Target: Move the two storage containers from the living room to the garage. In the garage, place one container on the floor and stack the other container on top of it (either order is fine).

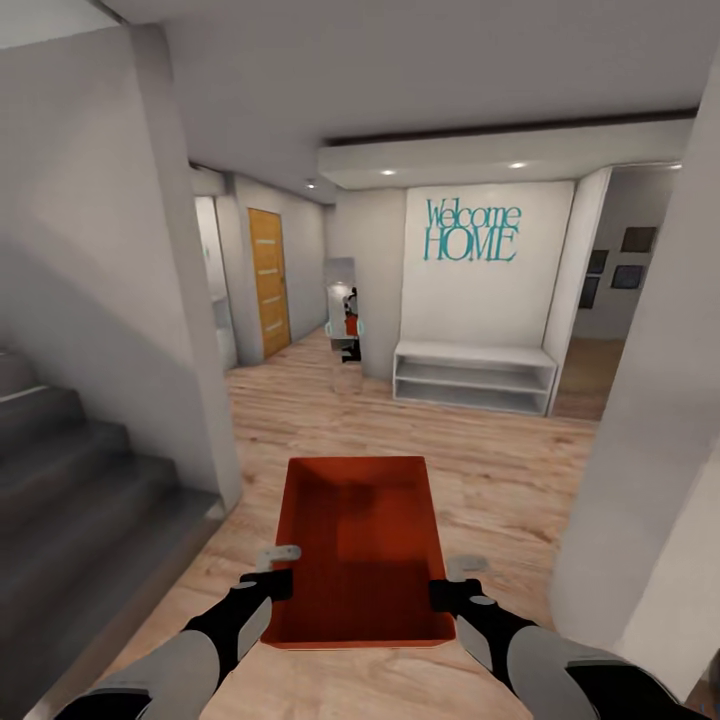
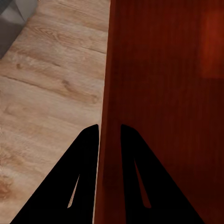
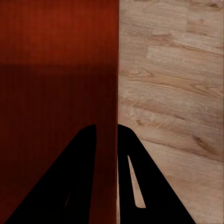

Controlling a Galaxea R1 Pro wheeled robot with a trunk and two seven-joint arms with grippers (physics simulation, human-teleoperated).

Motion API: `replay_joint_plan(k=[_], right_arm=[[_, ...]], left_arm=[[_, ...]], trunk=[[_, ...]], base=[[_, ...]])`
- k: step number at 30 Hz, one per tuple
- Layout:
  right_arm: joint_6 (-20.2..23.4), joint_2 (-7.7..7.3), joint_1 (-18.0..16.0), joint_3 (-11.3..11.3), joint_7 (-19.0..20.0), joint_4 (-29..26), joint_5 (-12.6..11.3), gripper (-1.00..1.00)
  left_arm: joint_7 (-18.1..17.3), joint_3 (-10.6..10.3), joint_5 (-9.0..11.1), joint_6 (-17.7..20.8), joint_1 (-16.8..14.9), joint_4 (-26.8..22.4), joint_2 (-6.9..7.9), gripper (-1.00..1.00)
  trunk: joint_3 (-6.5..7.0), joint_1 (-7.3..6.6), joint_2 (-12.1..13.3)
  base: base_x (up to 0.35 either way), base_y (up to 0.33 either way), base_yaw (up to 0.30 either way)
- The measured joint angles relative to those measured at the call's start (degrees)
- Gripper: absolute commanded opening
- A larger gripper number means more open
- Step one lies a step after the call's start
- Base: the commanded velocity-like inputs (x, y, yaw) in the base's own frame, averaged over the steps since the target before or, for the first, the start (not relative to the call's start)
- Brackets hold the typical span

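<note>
Both grippers are pinching one orange-red bin (image 1: 362, 545) by its side walls, left gripper (image 2: 109, 133) and right gripper (image 3: 107, 130) each straddling a rim. It is hanging above open wood floor (image 1: 500, 470), between stairs (image 1: 70, 500) and a white wall (image 1: 650, 450).

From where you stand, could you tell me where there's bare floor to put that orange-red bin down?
The orange-red plastic storage container is pinched by its side walls in the left gripper and right gripper. Free light wood plank floor stretches ahead to the white shelf bench. It narrows near the grey stairs on the left and the white wall on the right.
</note>
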Motion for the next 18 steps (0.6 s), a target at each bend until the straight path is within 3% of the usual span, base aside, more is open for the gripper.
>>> replay_joint_plan(k=[18], right_arm=[[0.0,0.26,0.0,0.0,-0.4,0.0,0.0,-1.00]], left_arm=[[-0.4,0.0,0.0,0.0,0.0,0.0,0.26,-1.00]], trunk=[[0.00,0.00,0.0]], base=[[0.323,0.000,0.008]])
